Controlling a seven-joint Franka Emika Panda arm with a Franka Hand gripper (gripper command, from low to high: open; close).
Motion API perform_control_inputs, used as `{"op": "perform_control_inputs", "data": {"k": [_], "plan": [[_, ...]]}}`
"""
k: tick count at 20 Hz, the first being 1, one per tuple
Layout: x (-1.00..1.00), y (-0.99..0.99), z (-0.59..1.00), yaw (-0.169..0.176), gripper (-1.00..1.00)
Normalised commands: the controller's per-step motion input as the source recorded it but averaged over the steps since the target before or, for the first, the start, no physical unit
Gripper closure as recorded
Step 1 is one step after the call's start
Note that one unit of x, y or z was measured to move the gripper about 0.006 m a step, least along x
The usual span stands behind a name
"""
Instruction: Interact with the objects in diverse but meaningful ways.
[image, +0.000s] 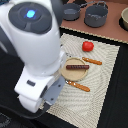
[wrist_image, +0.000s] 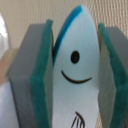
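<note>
Currently gripper (wrist_image: 75, 75) pinching white fish-shaped flat piece (wrist_image: 75, 65) upright between green pads (wrist_image: 44, 75), likely for carrying. Tomato (image: 88, 46), sausage stick (image: 77, 66) on plate (image: 70, 76), pots (image: 96, 15) behind mat (image: 100, 85).

The wrist view is filled by the gripper (wrist_image: 75, 75) closed on a flat white fish-shaped toy (wrist_image: 75, 85), seen very close and slightly blurred. Two grey fingers (wrist_image: 22, 80) lined with green foam pads (wrist_image: 44, 85) stand on either side of the toy, and both pads press against its edges. The toy stands upright between them, its pointed tip marked with a blue stripe. A black dot eye, a curved black smile and a few thin black fin lines are drawn on its pale face
</note>
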Motion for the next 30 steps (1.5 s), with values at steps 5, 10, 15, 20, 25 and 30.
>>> {"op": "perform_control_inputs", "data": {"k": [5,10,15,20,25,30], "plan": [[0.09,0.91,0.39,0.057,1.0],[0.02,0.91,0.25,0.049,1.0],[-0.04,0.9,0.13,0.036,1.0],[-0.18,0.87,0.05,0.027,1.0],[-0.29,0.83,0.0,0.027,1.0],[-0.4,0.8,0.0,0.026,1.0]]}}
